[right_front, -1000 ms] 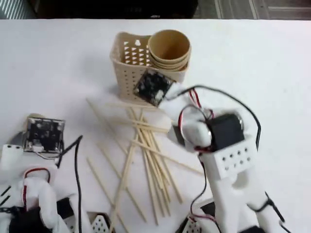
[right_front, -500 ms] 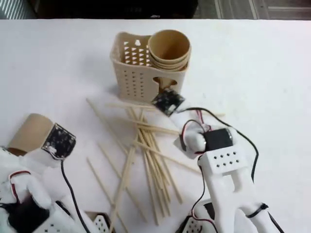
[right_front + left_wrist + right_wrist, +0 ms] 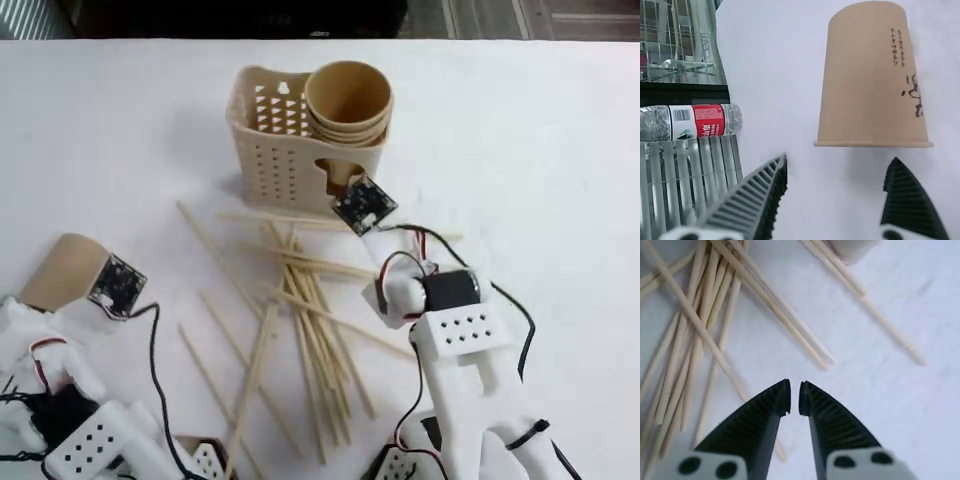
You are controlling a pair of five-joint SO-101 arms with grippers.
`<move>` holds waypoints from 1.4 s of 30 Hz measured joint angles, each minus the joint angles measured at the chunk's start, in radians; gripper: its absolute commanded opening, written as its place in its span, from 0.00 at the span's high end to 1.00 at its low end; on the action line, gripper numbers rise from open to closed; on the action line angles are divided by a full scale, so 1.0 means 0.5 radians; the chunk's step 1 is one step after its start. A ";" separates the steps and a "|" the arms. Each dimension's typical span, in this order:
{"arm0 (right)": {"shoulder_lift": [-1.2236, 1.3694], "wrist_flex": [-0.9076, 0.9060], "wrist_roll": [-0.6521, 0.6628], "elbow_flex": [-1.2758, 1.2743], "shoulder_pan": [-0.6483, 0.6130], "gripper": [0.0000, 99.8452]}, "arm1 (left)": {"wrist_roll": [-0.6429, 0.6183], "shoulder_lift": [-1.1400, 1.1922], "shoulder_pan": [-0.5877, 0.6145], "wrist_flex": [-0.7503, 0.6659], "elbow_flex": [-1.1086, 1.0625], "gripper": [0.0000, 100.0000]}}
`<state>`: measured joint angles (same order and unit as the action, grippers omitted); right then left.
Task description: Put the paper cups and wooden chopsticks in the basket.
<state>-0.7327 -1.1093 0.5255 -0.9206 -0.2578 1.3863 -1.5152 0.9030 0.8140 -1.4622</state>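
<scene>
Rolling looks the main risk: the paper cup (image 3: 57, 267), on its side at the high view's lower left, could skid off if the left gripper (image 3: 839, 162), jaws spread, nudges it, while the right gripper (image 3: 794, 390) hangs clenched, empty, over mid-frame chopsticks (image 3: 312, 335).

Paper cup (image 3: 58, 268) partly behind left arm (image 3: 45, 350)

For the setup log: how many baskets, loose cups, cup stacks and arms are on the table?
Baskets: 1
Loose cups: 1
Cup stacks: 1, in the basket
Arms: 2, left arm and right arm
Total: 5
</scene>
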 measured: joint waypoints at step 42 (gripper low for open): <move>-0.006 0.031 0.000 -0.028 0.000 0.96 | -0.187 0.000 -0.368 0.264 0.245 0.98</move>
<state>-0.7357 -1.0940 0.5255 -0.9344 -0.2578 1.2927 -1.5152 0.7188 0.9459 -1.3395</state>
